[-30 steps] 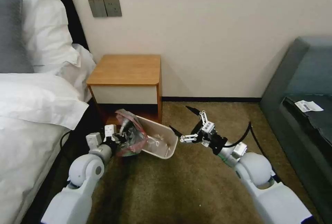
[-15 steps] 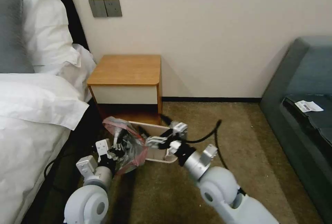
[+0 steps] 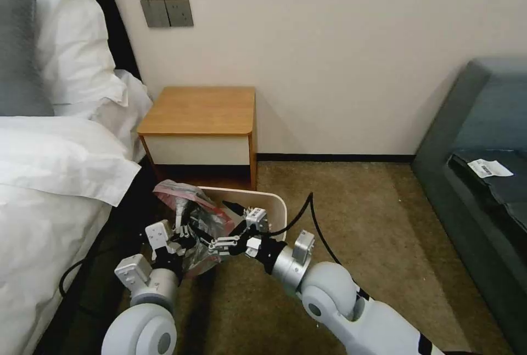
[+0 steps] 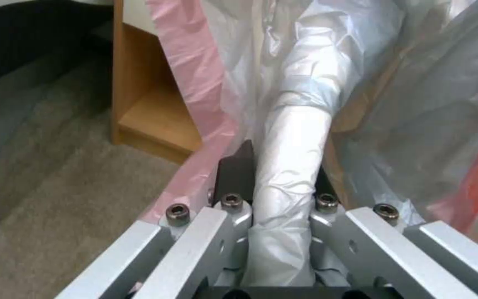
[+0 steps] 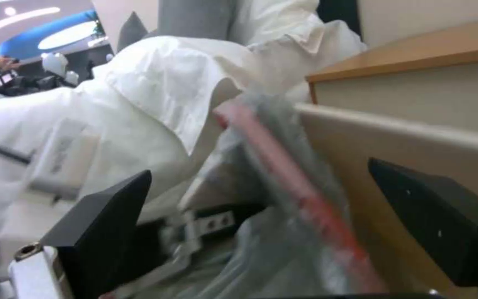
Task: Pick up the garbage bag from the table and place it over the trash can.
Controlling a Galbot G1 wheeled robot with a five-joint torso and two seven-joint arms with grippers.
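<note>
Worktop (image 3: 200, 111): bare; bag already lifted off.
Trash can (image 3: 274, 204): on carpet before it, only its left end bagged.
Garbage bag (image 3: 200, 229): bunched there, apparently not yet spread over the rim.
Left pincer (image 3: 184, 234): low, pinching a bag fold.
Right pincer (image 3: 233, 226): spread, reaching beside the pink band.

Soft, even indoor light; right wrist view smeared by blur, left wrist view sharp

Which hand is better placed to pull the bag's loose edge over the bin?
Probably the right hand: it is open at the bag beside the bin's rim. The left hand is shut on the bag already.
</note>
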